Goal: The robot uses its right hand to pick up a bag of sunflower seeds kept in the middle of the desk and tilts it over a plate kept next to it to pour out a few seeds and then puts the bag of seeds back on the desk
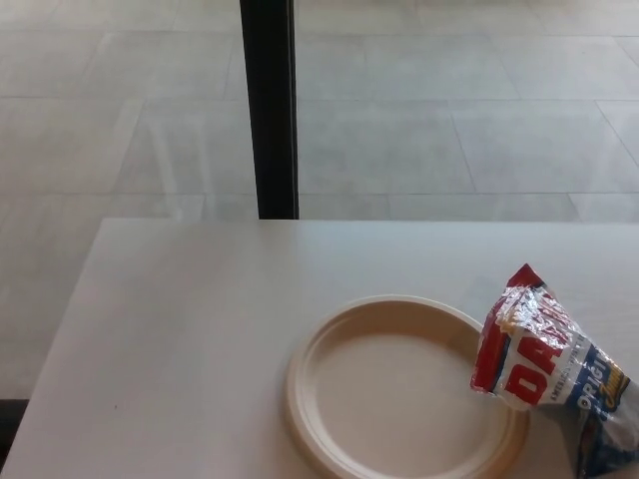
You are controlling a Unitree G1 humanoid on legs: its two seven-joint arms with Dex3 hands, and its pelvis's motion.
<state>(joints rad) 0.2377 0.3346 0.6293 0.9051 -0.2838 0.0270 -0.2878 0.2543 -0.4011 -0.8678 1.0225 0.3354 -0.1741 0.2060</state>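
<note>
You see no hand in frame. Seed bag [544,364] lies at the table's [200,329] right edge, overlapping the empty plate [399,394]; grasp, pour, return all remain.

pale tiled floor behind a white desk, split by one dark post

a smooth white rectangular desk top [190,329] fills the lower half of the head view, its far edge running straight across and its left edge slanting down toward the bottom corner. beyond it lies a floor of large light grey stone tiles [449,110] with thin darker joints and a soft, even sheen of daylight. a narrow black upright post [270,105] rises from behind the desk's far edge to the top of the view.
</note>
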